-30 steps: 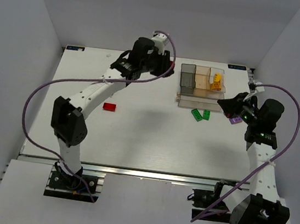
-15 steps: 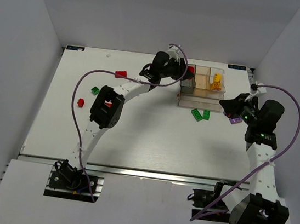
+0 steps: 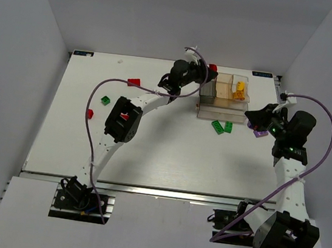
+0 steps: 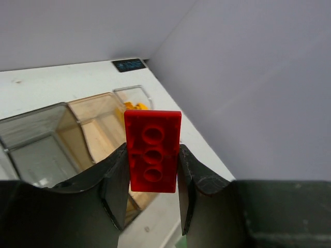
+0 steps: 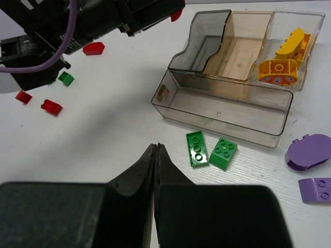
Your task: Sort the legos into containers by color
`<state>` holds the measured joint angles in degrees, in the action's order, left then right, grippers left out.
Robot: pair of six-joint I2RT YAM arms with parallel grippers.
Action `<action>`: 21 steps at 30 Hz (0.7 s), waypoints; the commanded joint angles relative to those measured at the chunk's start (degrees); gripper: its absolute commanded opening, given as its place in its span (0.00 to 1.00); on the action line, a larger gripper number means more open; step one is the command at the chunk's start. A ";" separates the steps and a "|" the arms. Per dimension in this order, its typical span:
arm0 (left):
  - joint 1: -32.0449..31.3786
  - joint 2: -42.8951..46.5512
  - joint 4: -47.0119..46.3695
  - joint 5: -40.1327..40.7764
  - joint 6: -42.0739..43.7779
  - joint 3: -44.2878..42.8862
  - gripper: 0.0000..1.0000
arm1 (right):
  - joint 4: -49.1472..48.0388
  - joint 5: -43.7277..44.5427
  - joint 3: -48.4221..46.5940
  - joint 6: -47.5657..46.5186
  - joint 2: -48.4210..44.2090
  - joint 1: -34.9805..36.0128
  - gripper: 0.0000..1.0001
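Note:
My left gripper (image 3: 211, 76) is shut on a flat red lego (image 4: 153, 150), holding it up over the back left of the containers (image 3: 207, 91). Below it lie the smoky grey bin (image 4: 36, 134), the amber bin (image 4: 98, 119) and the clear bin (image 5: 310, 23), which holds yellow legos (image 5: 282, 70). Two green legos (image 5: 196, 149) (image 5: 223, 153) lie just in front of the shallow front tray (image 5: 227, 111). My right gripper (image 5: 156, 150) is shut on nothing and hovers right of the containers, near two purple legos (image 5: 310, 151).
Loose red legos (image 3: 134, 82) (image 3: 89, 113) and a small green lego (image 3: 105, 99) lie on the left half of the white table. White walls close in the back and both sides. The left arm's purple cable (image 3: 101, 85) arcs over the table.
The left arm has swung right along the back of the table, carrying the red lego to above the bins. The right arm has stayed put.

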<state>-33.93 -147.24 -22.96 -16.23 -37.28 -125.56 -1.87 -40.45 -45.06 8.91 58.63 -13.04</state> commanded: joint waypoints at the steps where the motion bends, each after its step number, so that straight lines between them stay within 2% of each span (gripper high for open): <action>1: -0.08 -1.20 0.73 5.85 1.86 -2.41 0.00 | -2.70 -0.33 0.67 0.67 0.34 -0.58 0.00; 9: -0.08 -4.37 0.02 6.39 1.59 -3.55 0.01 | -2.70 -0.95 0.76 0.67 0.70 -0.94 0.00; 13: -0.08 -5.16 1.60 6.65 1.68 -4.61 0.12 | -2.88 -1.30 0.85 0.85 0.61 -1.11 0.00; 17: -0.08 -5.25 2.92 6.91 1.94 -4.61 0.41 | -2.97 -1.56 0.85 1.02 0.61 -1.46 0.00; 21: -0.08 -5.08 4.06 7.18 2.21 -4.61 0.60 | -3.14 -2.27 0.94 1.38 0.52 -1.99 0.00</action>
<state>-33.87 -154.52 -19.88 -9.82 -35.73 -128.01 -2.15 -41.34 -44.75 9.34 59.35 -14.46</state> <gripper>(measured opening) 0.577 0.004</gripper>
